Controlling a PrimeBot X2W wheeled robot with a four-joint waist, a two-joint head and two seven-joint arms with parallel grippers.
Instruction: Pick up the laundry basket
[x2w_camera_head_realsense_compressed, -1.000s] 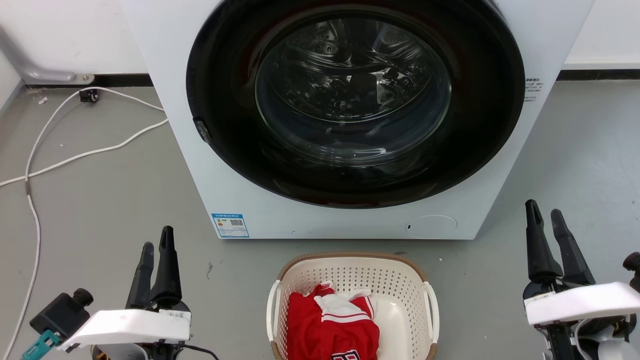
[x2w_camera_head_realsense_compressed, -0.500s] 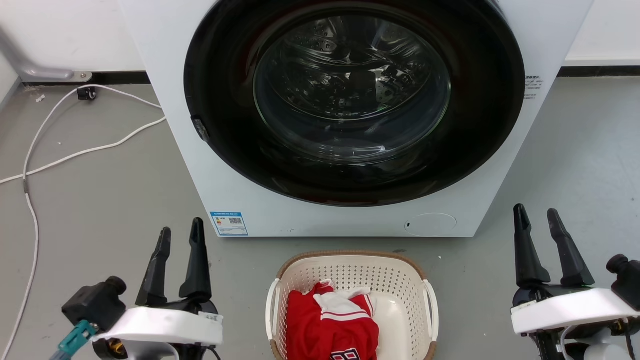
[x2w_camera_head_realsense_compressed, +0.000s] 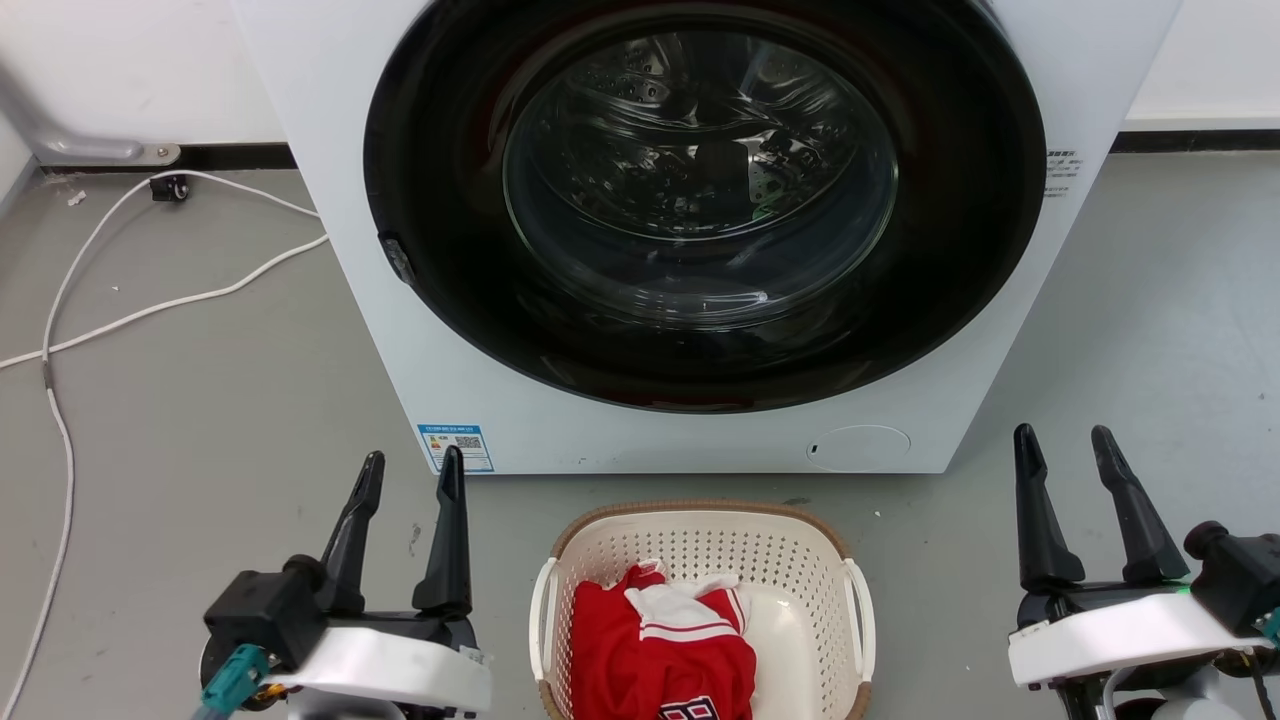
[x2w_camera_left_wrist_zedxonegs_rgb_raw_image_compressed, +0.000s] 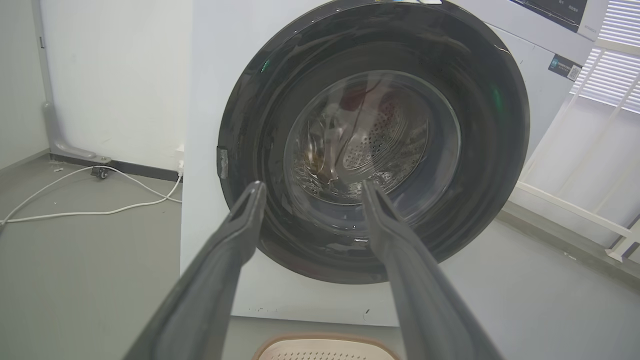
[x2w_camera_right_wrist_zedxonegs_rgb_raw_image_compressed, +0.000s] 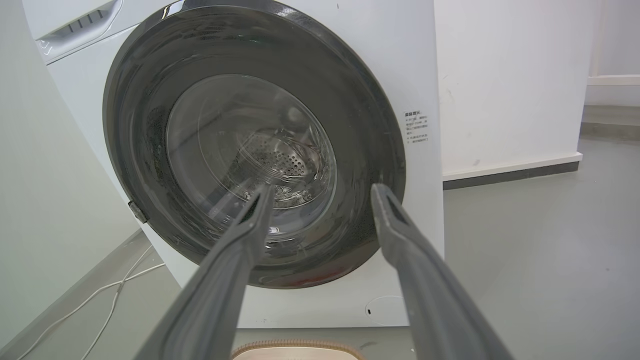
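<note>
On the floor (x2w_camera_head_realsense_compressed: 200, 420) at far left, a white cable (x2w_camera_head_realsense_compressed: 150, 310) loops off toward the wall, well apart from the work. Next, left gripper (x2w_camera_head_realsense_compressed: 413, 455): fingers parted fairly wide, nothing betw. them, just left of the laundry basket (x2w_camera_head_realsense_compressed: 700, 512). Basket sits on the floor right in front of the washing machine (x2w_camera_head_realsense_compressed: 330, 250), centred betw. the two arms, prob. why they flank it, one per side handle. Inside: a red & white shirt (x2w_camera_head_realsense_compressed: 660, 650) bunched toward the left, bare white bottom showing at right; looks a light load. Left handle (x2w_camera_head_realsense_compressed: 540, 620) & right handle (x2w_camera_head_realsense_compressed: 858, 615) both free. Machine door (x2w_camera_head_realsense_compressed: 700, 200) shut; can't tell what's in the drum through the glass. Right gripper (x2w_camera_head_realsense_compressed: 1059, 432): also parted, empty, farther from the basket than the left one. My read: approach stage, no contact yet; both arms need to drop & close in on the handles.
</note>
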